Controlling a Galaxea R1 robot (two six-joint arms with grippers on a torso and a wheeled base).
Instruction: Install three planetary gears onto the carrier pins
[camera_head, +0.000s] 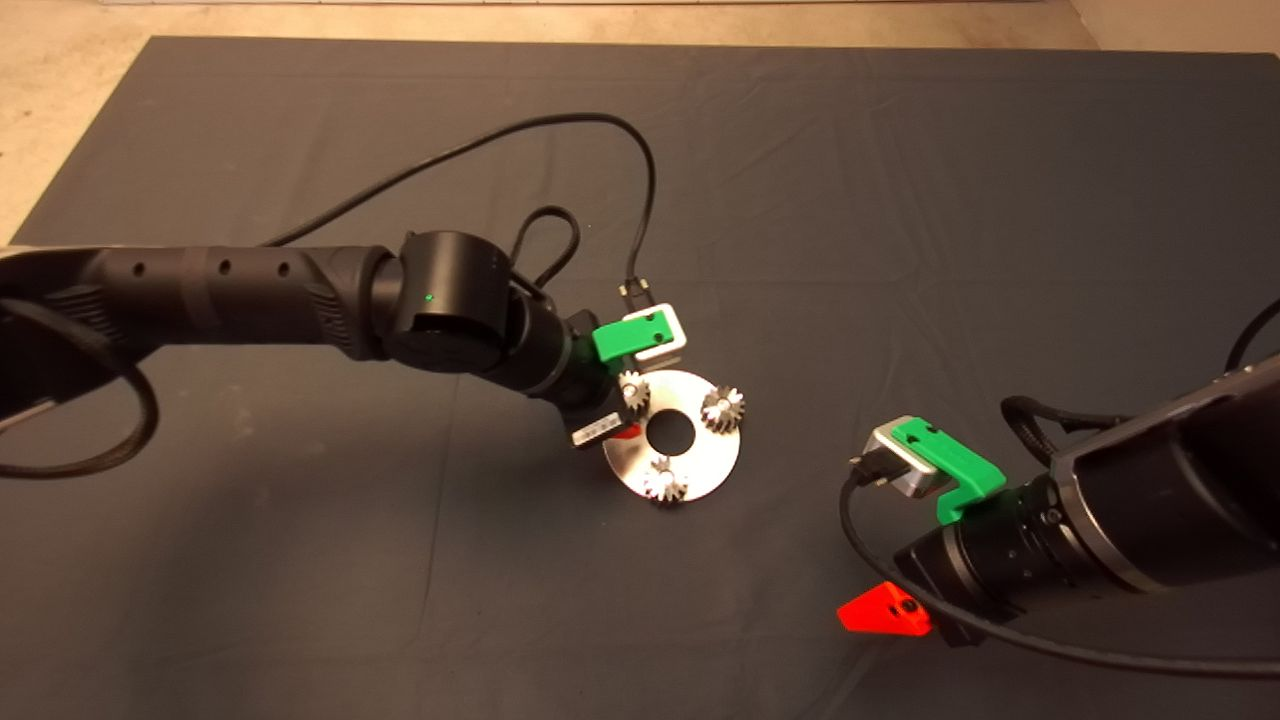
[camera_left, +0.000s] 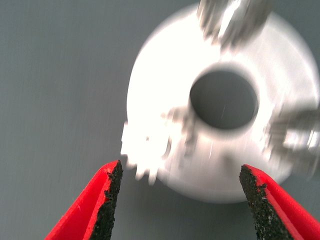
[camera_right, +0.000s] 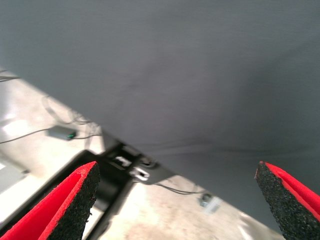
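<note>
The shiny silver disc (camera_head: 700, 460) lies at the middle of the mat. Three planetary gears (camera_head: 722, 408) (camera_head: 634, 390) (camera_head: 666, 483) stand on it around its centre hole. The carrier pins are hidden under the gears. My left gripper (camera_head: 625, 430) hovers over the disc's left edge, mostly hidden by its own wrist. In the left wrist view the left gripper (camera_left: 182, 200) is open and empty, with the disc (camera_left: 165, 90) and a gear (camera_left: 150, 150) between and beyond its fingers (camera_left: 107, 205). My right gripper (camera_head: 885, 610) waits open at the lower right, also open in the right wrist view (camera_right: 175, 200).
The dark mat (camera_head: 900, 200) covers the table. Black cables loop above the left wrist (camera_head: 640, 170). The right wrist view looks past the mat's edge (camera_right: 150, 150) at the floor and cables.
</note>
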